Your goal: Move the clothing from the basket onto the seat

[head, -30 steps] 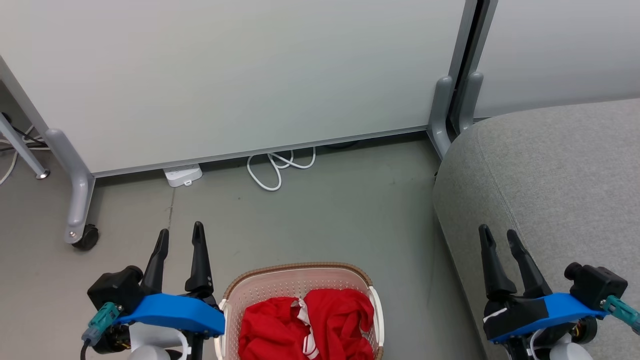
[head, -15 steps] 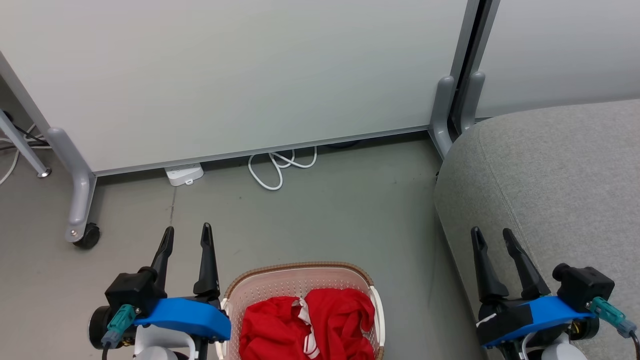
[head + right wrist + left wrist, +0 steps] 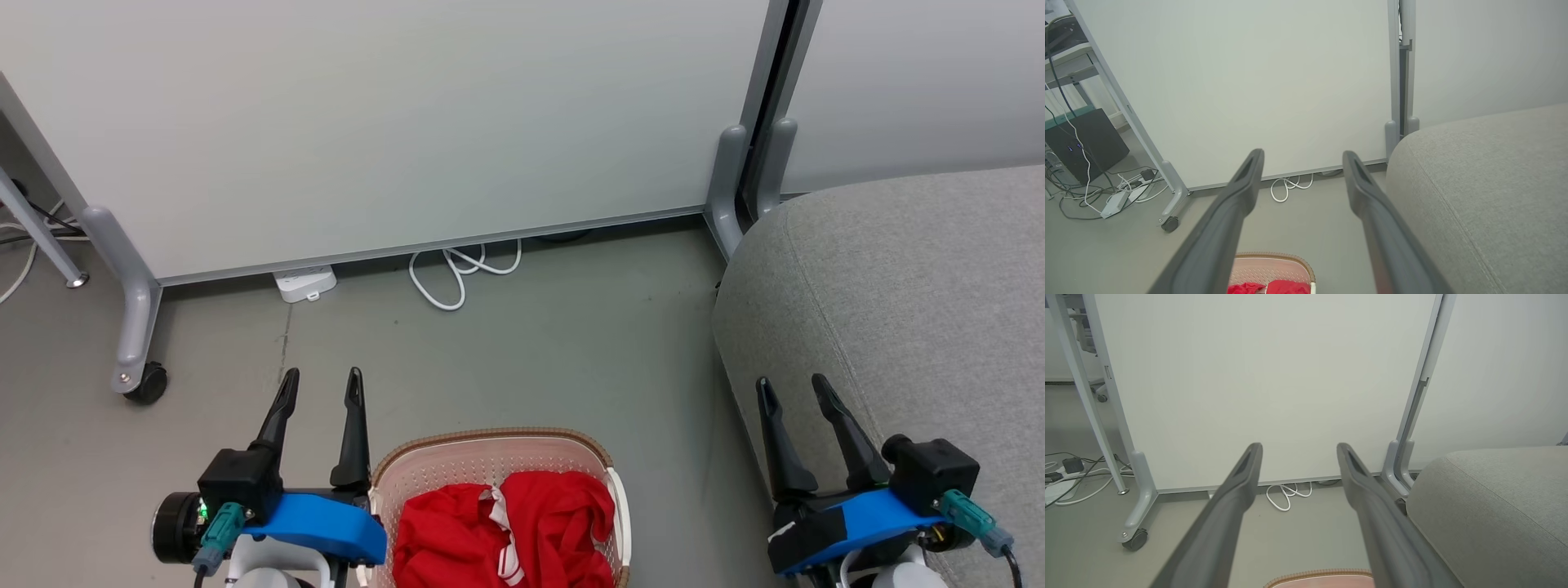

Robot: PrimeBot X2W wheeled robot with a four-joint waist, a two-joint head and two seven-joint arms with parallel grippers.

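Reach-in next, by the look of it: with left gripper (image 3: 320, 374) and right gripper (image 3: 790, 380) both spread wide and holding nothing, bring the left one, just beside the basket (image 3: 441, 475), inward and down onto the clothing (image 3: 539, 523) bunched red inside. Pinch deep into a thick fold rather than the white trim (image 3: 495, 500), keeping fingertips off the basket's side. Lift well above the brown rim (image 3: 490, 433) before crossing to the seat (image 3: 898, 278) on the right, to avoid dragging the basket by trailing cloth.
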